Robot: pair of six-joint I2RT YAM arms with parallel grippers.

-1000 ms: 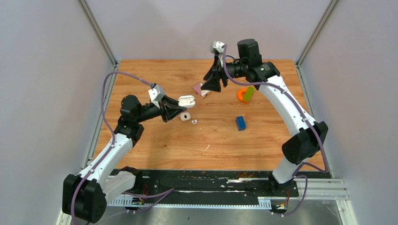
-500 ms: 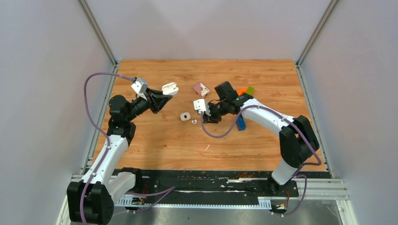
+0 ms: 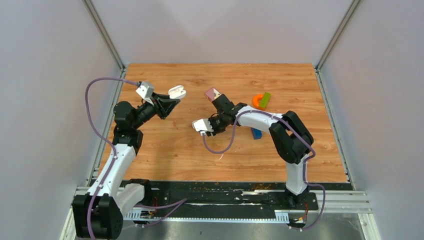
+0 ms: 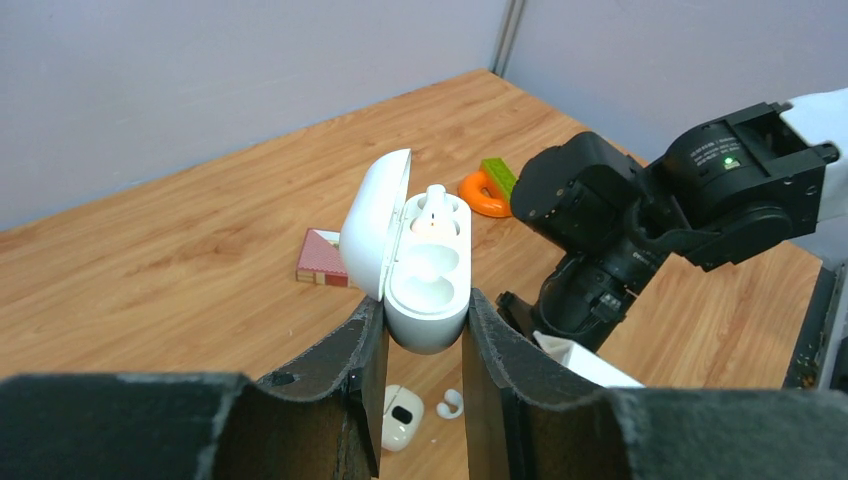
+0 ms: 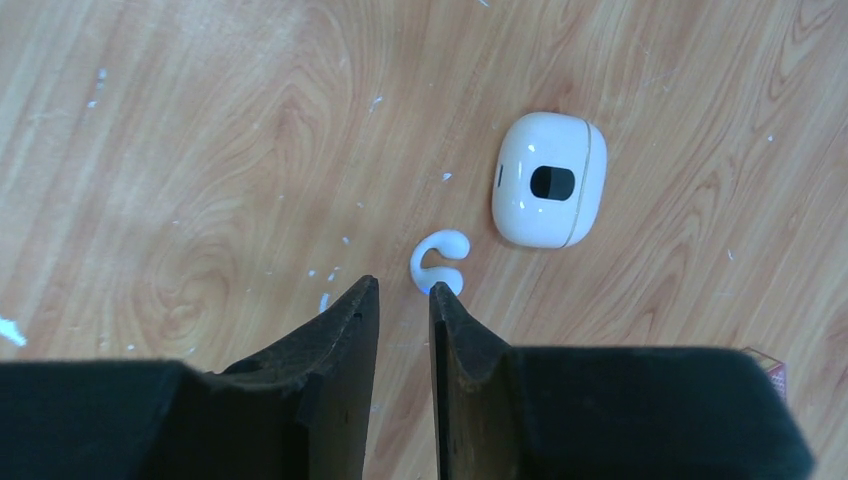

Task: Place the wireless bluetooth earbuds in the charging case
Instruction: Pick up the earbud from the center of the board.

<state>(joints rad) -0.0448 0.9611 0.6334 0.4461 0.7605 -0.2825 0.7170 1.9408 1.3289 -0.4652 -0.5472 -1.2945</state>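
My left gripper (image 4: 425,300) is shut on the charging case (image 4: 430,270), a white hinged case held in the air with its lid open. One earbud (image 4: 433,205) sits in its far socket; the near socket is empty. In the top view this case (image 3: 177,92) is at the left gripper (image 3: 170,100), left of centre. The second earbud (image 5: 438,258), tiny, white and curved, lies on the table. My right gripper (image 5: 403,287) is low over the table, narrowly open and empty. Its right fingertip (image 5: 440,295) is at the bud's lower end. In the top view the right gripper (image 3: 207,130) hides that bud.
A closed cream-white rounded-square case with a dark oval spot (image 5: 548,180) lies just beyond the loose bud. A pink patterned block (image 3: 212,93), an orange ring (image 3: 257,102), a green block (image 3: 265,99) and a blue block (image 3: 256,133) lie at back and right. A white sliver (image 3: 220,157) lies nearer.
My right arm has swung down from the back of the table to the loose earbud. My left gripper has moved the open case back and to the left.
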